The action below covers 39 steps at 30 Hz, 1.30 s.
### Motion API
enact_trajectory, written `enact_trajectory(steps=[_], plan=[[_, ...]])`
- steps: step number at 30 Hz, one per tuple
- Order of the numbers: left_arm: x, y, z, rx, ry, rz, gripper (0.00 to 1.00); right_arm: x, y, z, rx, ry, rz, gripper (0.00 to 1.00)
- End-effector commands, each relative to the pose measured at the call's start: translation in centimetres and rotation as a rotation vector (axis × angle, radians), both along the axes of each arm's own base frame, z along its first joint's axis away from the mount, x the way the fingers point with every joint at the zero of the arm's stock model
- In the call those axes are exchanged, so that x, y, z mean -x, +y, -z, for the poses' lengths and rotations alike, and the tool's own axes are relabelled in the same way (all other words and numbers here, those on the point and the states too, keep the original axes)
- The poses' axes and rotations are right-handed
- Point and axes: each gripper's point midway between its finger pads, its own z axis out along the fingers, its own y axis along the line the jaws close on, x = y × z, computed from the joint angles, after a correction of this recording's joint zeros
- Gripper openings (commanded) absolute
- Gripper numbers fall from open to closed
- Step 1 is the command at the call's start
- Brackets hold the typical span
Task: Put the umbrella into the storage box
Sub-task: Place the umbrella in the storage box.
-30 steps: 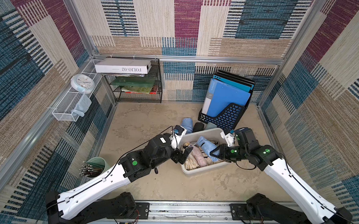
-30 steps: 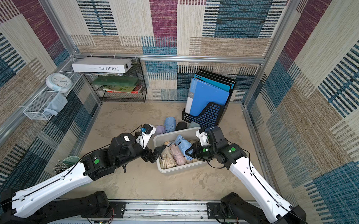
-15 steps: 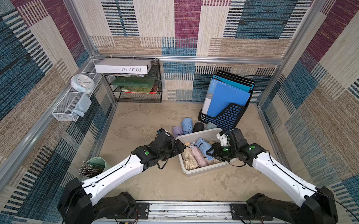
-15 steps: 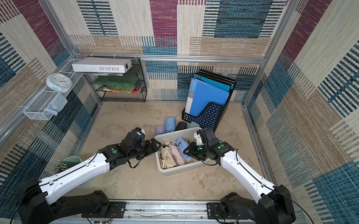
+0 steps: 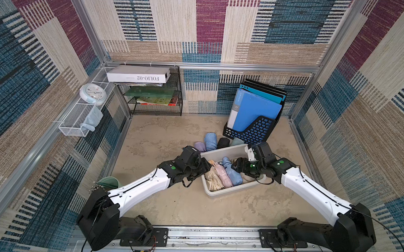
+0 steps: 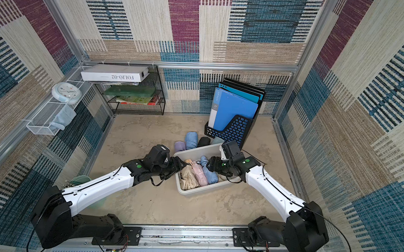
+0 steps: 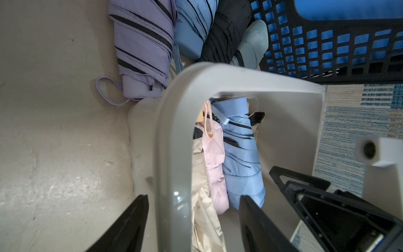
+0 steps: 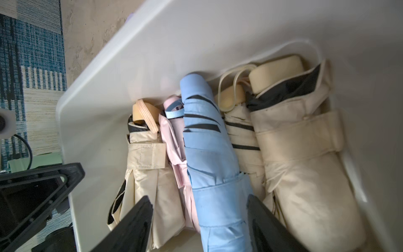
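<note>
**A:** What had changed from a second before?

**B:** The left gripper had come down from above to the storage box. The right gripper had let go of the blue umbrella, which it had carried clamped over the box.

**A:** Where did that umbrella lie?

**B:** Inside the box, lengthwise between the right gripper's spread fingers, and not squeezed by either. A pink umbrella lay beside one finger, and cream umbrellas lay beyond the other.

**A:** And the left fingers?

**B:** The left fingers stood apart, astride the box's rim. One was outside the wall, the other inside, just beside the blue umbrella. There was a gap to the rim.

**A:** Did any single camera add something?

**B:** Only the left wrist view showed the wrist loop of the lilac striped umbrella, out past the fingertips and outside the box. Only the right wrist view showed the cream umbrellas whole.
</note>
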Motion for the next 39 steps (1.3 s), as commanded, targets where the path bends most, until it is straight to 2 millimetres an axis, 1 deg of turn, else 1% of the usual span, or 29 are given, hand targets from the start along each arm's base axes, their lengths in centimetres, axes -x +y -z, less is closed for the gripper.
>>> enact_trajectory(steps=[1,3,7,10,12,16,18,19,20,22,24,25,27,29,31,33,36,37,39], plan=[[-0.2,-0.4,-0.2,0.009,-0.005,0.02,0.64,0.1,-1.3,0.6,0.133,-0.016,-0.06,0.63],[-0.2,-0.5,-0.1,0.008,-0.005,0.024,0.61,0.1,-0.6,1.1,0.128,0.003,-0.101,0.55],[-0.2,-0.4,-0.1,-0.002,-0.005,0.029,0.56,0.2,0.1,2.6,0.149,0.033,-0.153,0.49],[-0.2,-0.3,0.1,-0.01,-0.001,0.028,0.51,0.5,0.9,3.6,0.125,0.052,-0.174,0.42],[-0.2,-0.4,0.3,-0.01,0.004,0.029,0.47,0.9,1.4,4.7,0.105,0.071,-0.173,0.37],[-0.2,-0.6,0.3,-0.008,0.006,0.034,0.46,1.3,2.0,6.6,0.078,0.098,-0.152,0.32],[-0.3,-0.5,0.1,-0.013,0.0,0.032,0.46,1.3,2.1,7.2,0.071,0.108,-0.146,0.31],[-0.4,-0.4,-0.1,-0.018,-0.004,0.032,0.47,1.4,2.2,7.3,0.068,0.112,-0.145,0.32],[-0.5,-0.3,-0.4,-0.022,-0.015,0.032,0.51,1.3,2.2,7.1,0.067,0.11,-0.143,0.33],[-0.6,0.3,-1.5,-0.047,-0.049,0.025,0.61,1.1,2.1,6.2,0.073,0.088,-0.139,0.44],[-1.0,1.7,-3.1,-0.1,-0.103,-0.007,0.75,0.6,1.6,4.4,0.098,0.054,-0.135,0.61],[-1.2,2.4,-3.7,-0.125,-0.129,-0.023,0.8,0.4,1.4,3.5,0.107,0.038,-0.13,0.66],[-1.9,4.0,-5.1,-0.18,-0.176,-0.058,0.86,-0.2,0.7,1.6,0.132,0.003,-0.1,0.74],[-2.9,5.2,-5.5,-0.212,-0.179,-0.075,0.88,-0.7,0.1,0.0,0.157,-0.046,-0.089,0.77],[-4.0,5.9,-5.2,-0.247,-0.158,-0.073,0.89,-1.3,-0.3,-1.6,0.172,-0.097,-0.089,0.78],[-5.4,6.4,-4.2,-0.275,-0.114,-0.07,0.89,-2.0,-0.8,-3.0,0.19,-0.133,-0.082,0.8],[-7.7,6.8,-2.0,-0.294,-0.039,-0.075,0.9,-2.9,-1.4,-3.9,0.216,-0.153,-0.071,0.8],[-8.5,6.7,-1.3,-0.291,-0.026,-0.067,0.9,-3.1,-1.5,-4.0,0.222,-0.155,-0.066,0.8],[-10.3,6.7,0.5,-0.313,0.015,-0.061,0.9,-3.5,-1.7,-4.4,0.23,-0.165,-0.047,0.8]])
